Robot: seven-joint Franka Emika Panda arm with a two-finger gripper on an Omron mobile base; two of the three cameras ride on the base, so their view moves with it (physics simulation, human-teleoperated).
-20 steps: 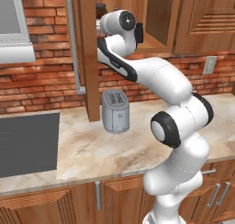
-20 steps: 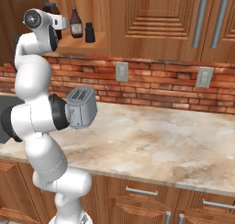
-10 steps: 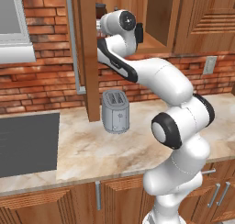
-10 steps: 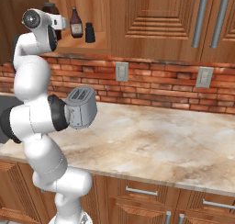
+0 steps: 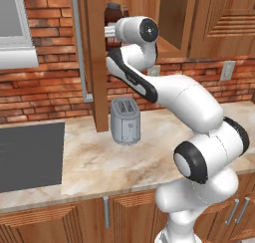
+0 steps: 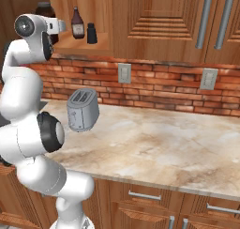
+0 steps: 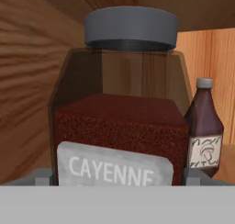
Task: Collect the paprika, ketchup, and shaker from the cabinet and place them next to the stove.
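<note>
The cabinet (image 6: 84,17) is hanging open on the brick wall above the counter (image 6: 154,143), w/ its door (image 5: 92,58) swung out toward the left base cam. The stove (image 5: 30,155) is sitting at the left end of the counter, well apart from the shelf items. The white arm is reaching up from the base w/ its hand inside the cabinet opening. A grey toaster (image 6: 83,110) is standing on the counter below the cabinet, near the wall.

The paprika (image 7: 120,122) is upright in the tool's grip, being carried off its place on the cabinet shelf, directly in front of the hand cam & very close; its grey cap is on, red powder is filling the lower part, and the pale label is reading CAYENNE. The tool (image 7: 117,179) is gripping the jar, w/ one fingertip (image 7: 41,176) at the jar's left side & the other at its right, jar between them.

The ketchup (image 6: 77,24) is standing upright just right of the paprika, apart from it. The shaker (image 6: 92,34) is standing right beside the ketchup, at the right end of the row.
</note>
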